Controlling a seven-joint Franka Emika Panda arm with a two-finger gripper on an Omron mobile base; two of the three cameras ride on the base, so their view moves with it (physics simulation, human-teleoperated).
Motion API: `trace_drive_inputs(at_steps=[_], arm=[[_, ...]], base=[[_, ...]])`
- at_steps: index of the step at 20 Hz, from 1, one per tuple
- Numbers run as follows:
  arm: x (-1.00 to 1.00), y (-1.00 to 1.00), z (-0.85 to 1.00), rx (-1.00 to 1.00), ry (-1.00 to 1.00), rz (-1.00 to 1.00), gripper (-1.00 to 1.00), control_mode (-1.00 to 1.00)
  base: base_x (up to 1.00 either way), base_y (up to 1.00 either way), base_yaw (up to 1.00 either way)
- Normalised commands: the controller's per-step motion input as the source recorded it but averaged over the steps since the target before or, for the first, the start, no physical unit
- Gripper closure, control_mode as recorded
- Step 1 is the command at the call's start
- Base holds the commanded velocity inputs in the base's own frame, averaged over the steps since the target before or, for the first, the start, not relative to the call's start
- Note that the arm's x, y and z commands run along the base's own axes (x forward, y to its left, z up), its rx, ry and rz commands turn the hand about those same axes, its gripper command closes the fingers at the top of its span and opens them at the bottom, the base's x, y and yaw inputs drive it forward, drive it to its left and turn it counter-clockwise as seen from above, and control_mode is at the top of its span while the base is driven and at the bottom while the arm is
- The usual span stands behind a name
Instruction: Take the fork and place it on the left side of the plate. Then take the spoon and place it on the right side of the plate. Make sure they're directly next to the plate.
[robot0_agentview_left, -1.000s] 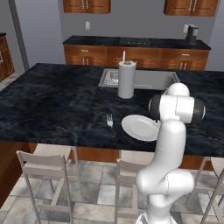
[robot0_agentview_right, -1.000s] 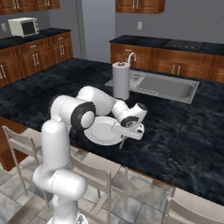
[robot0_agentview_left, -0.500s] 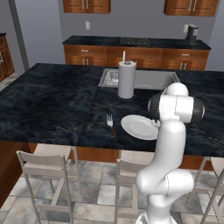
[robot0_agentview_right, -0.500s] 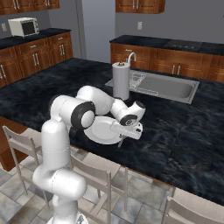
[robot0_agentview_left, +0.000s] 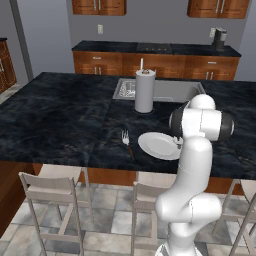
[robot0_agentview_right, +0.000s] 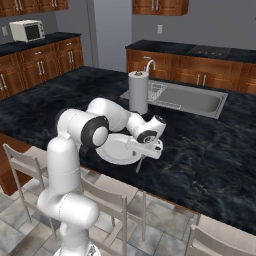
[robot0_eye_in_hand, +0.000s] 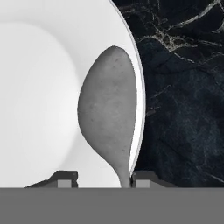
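The white plate (robot0_agentview_left: 159, 145) lies on the dark counter near its front edge. The fork (robot0_agentview_left: 127, 142), with silver tines and a dark handle, rests just left of the plate. My gripper (robot0_agentview_right: 144, 155) hangs low at the plate's (robot0_agentview_right: 116, 150) right edge, and the spoon's handle (robot0_agentview_right: 140, 164) pokes out below it. In the hand view the grey spoon (robot0_eye_in_hand: 109, 105) has its bowl over the plate's (robot0_eye_in_hand: 39, 87) right rim. Its thin neck runs down between my parted fingertips of the gripper (robot0_eye_in_hand: 106, 177), close to the right one. The gripper is open.
A paper towel roll (robot0_agentview_left: 144, 91) stands behind the plate, with a sink (robot0_agentview_left: 167, 91) beyond it. Chairs (robot0_agentview_left: 57, 192) line the counter's front edge below the plate. Dark marble counter (robot0_eye_in_hand: 183, 96) stretches to the plate's right.
The arm and hand stay at the plate's right side. Fork and plate have not moved.
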Motion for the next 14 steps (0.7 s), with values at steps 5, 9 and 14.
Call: trace_drive_inputs(at_steps=[5,9,14], arm=[[0.00,-0.06,0.02,0.00,0.00,0.00,-1.00,-1.00],[0.00,-0.14,0.09,0.02,-0.01,0.00,-1.00,-1.00],[-0.02,-0.27,0.24,0.07,-0.04,0.00,-1.00,-1.00]], base=[[0.00,0.00,0.00],[0.00,0.00,0.00],[0.00,0.00,0.00]])
